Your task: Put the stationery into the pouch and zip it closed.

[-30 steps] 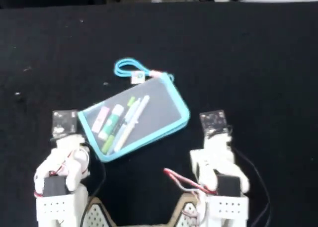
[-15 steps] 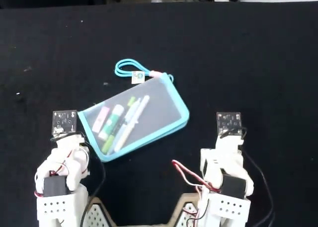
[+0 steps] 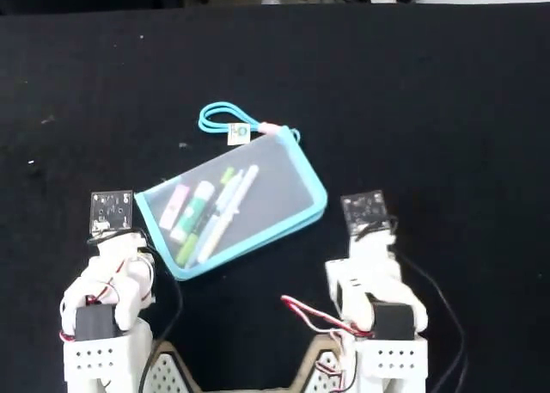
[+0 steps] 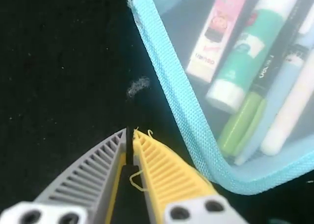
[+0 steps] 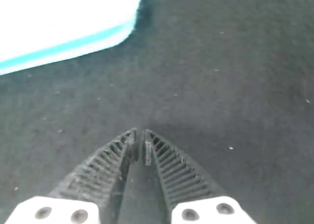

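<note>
The pouch (image 3: 249, 195) lies tilted mid-table, teal-edged with a clear face and a blue loop strap (image 3: 222, 114) at its far end. Through the face I see a pink eraser (image 4: 217, 33), a glue stick (image 4: 244, 52), a green pen (image 4: 239, 128) and pale pens (image 3: 230, 205) inside. My left gripper (image 4: 130, 133) is shut on nothing, just off the pouch's teal edge (image 4: 171, 101) near a corner. My right gripper (image 5: 139, 134) is shut and empty over bare cloth, with the pouch's corner (image 5: 64, 33) farther out.
Black cloth (image 3: 430, 109) covers the table, with wide room beyond and beside the pouch. Both arm bases (image 3: 103, 350) (image 3: 387, 354) stand at the near edge, red wires (image 3: 305, 311) between them. A lint speck (image 4: 138, 86) lies by the pouch.
The right arm swung to the right, away from the pouch, then came back left to about where it began. The left arm and the pouch have stayed put.
</note>
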Action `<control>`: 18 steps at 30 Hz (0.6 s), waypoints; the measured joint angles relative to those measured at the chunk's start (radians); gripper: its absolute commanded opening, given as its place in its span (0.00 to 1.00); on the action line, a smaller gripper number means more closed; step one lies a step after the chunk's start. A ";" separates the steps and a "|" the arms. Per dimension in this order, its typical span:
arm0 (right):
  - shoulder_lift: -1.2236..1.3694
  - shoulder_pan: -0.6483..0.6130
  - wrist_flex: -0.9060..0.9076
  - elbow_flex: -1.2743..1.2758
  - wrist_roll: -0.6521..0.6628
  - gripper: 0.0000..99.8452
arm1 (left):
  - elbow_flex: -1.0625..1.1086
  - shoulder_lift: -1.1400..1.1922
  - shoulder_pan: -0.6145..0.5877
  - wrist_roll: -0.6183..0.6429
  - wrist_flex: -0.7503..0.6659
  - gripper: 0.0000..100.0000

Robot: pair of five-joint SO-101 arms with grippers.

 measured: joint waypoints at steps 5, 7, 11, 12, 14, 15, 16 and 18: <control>0.000 -0.018 0.000 0.000 0.000 0.01 | 0.000 0.000 0.000 0.000 0.000 0.03; 0.000 -0.020 0.000 0.000 0.000 0.01 | 0.000 0.000 0.000 0.000 0.000 0.03; 0.000 -0.020 0.000 0.000 0.000 0.01 | 0.000 0.000 0.000 0.000 0.000 0.03; 0.000 -0.020 0.000 0.000 0.000 0.01 | 0.000 0.000 0.000 0.000 0.000 0.03; 0.000 -0.020 0.000 0.000 0.000 0.01 | 0.000 0.000 0.000 0.000 0.000 0.03; 0.000 -0.020 0.000 0.000 0.000 0.01 | 0.000 0.000 0.000 0.000 0.000 0.03; 0.000 -0.020 0.000 0.000 0.000 0.01 | 0.000 0.000 0.000 0.000 0.000 0.03; 0.000 -0.020 0.000 0.000 0.000 0.01 | 0.000 0.000 0.000 0.000 0.000 0.03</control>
